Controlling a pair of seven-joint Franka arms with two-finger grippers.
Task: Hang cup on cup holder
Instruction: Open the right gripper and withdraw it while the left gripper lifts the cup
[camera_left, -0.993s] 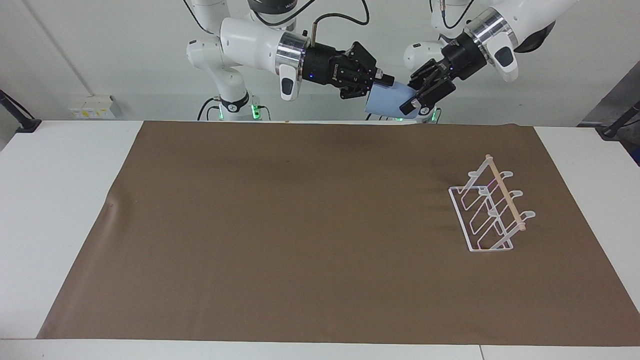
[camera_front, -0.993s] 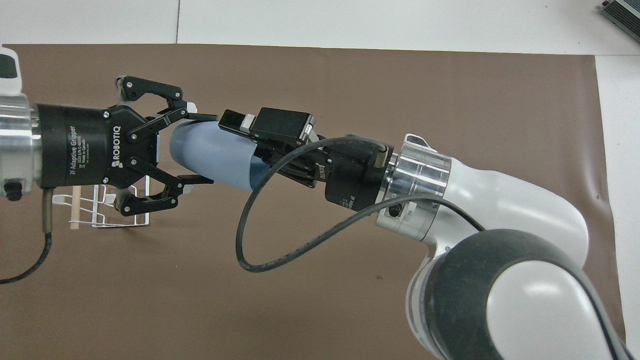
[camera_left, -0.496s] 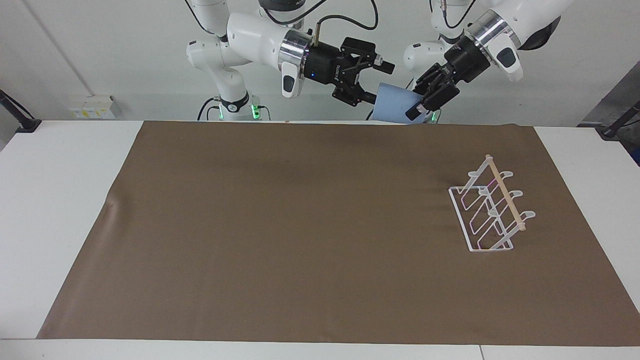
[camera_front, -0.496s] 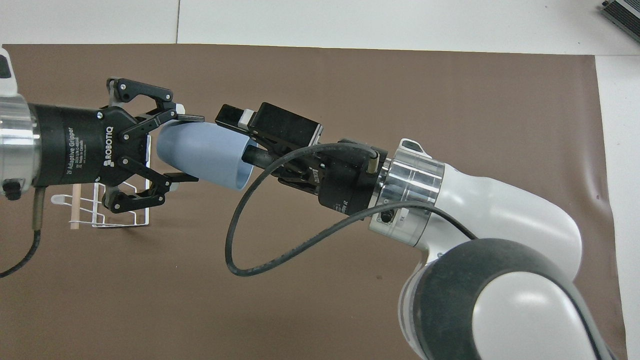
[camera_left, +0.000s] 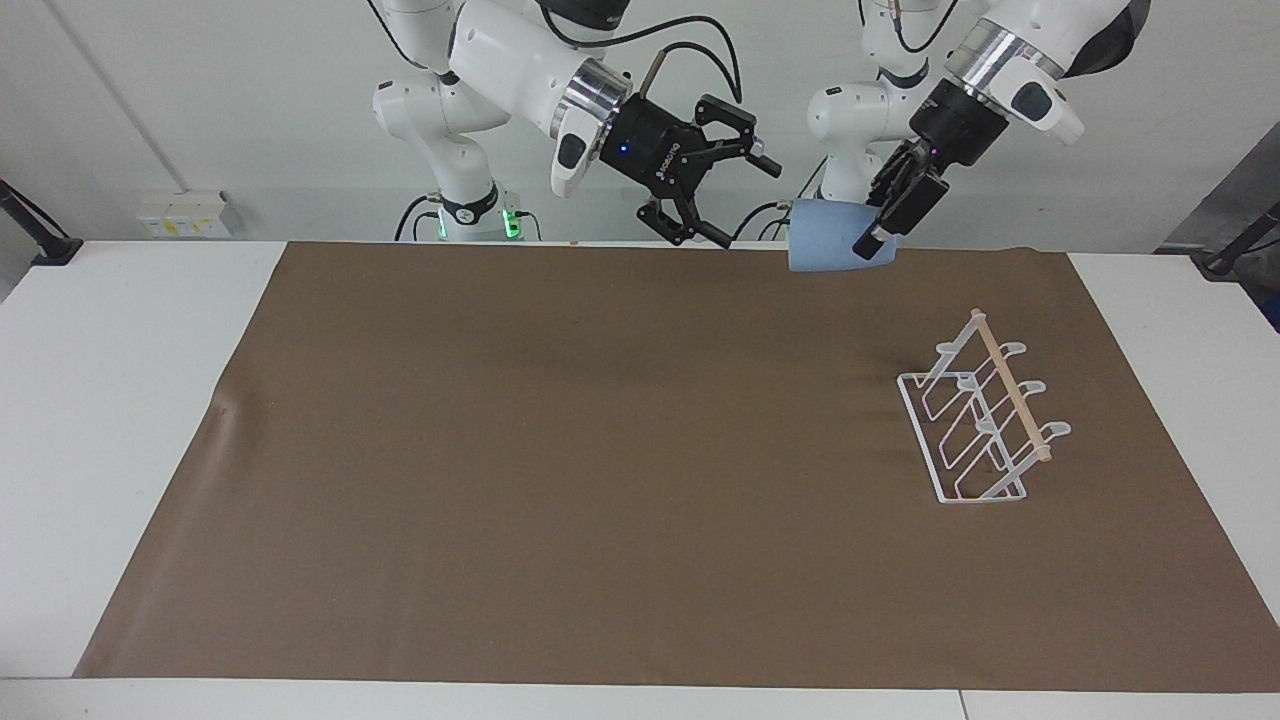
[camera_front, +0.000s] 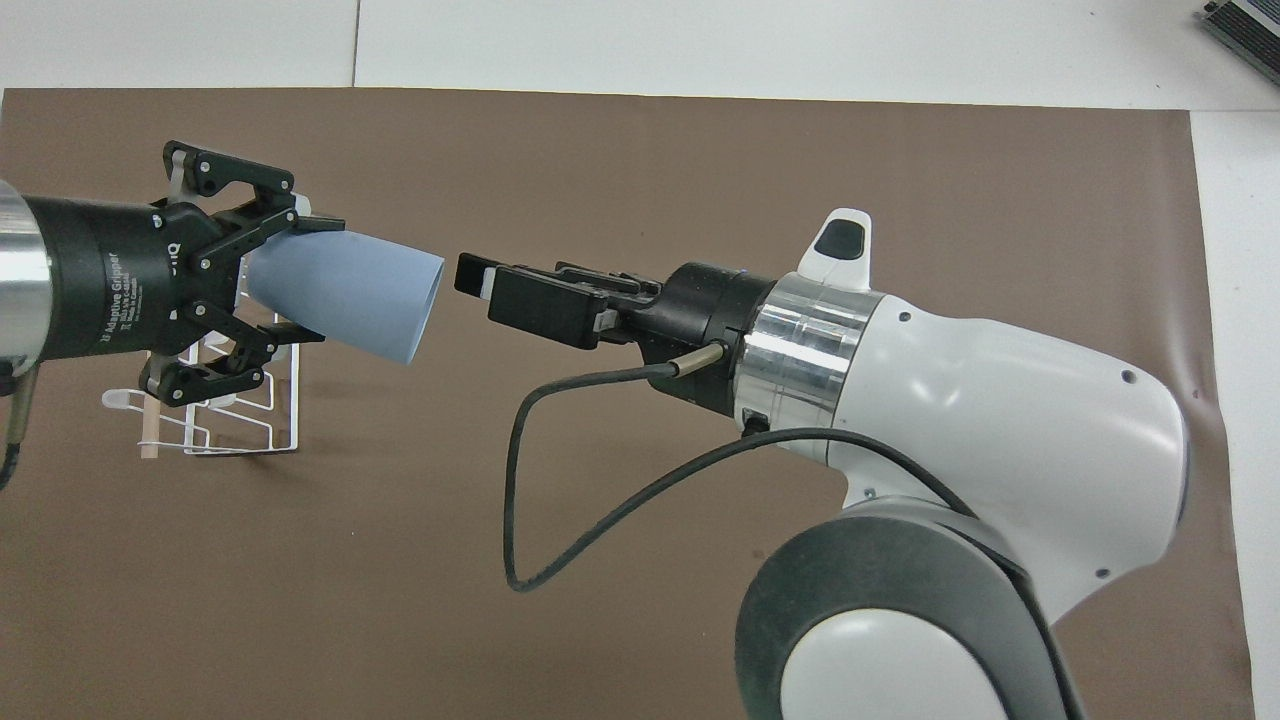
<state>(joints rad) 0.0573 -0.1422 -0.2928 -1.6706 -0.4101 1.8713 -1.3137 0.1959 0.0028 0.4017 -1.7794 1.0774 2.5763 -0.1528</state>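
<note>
Light-blue plastic cup (camera_left: 825, 238) (camera_front: 345, 292), plain, tapered and without a handle, tipped on its side in the air above the robots' end of the brown mat (camera_left: 560, 450). Smooth matt wall, narrow base toward the left arm, wide round mouth turned toward the right arm.

Gripped at the base end by the left gripper (camera_left: 880, 235) (camera_front: 310, 278), black fingers pinching the cup from both sides, forearm slanting down from the left arm's end of the table.

Facing that open mouth and clear of it, the right gripper (camera_left: 745, 205) (camera_front: 470, 275), fingers spread wide and holding nothing, white forearm angled down and inward with a black cable looping beneath the wrist.

Farther from the robots, toward the left arm's end of the table and well apart from the cup, the cup holder (camera_left: 940, 465): white wire rack on a slanted frame, looped prongs ending in flat rounded tips, light wooden dowel (camera_left: 1010, 398) across the top. Standing on the mat, all prongs bare.

Under everything, flat brown mat with a slight wrinkle at one edge, laid over a white table (camera_left: 120, 400).
</note>
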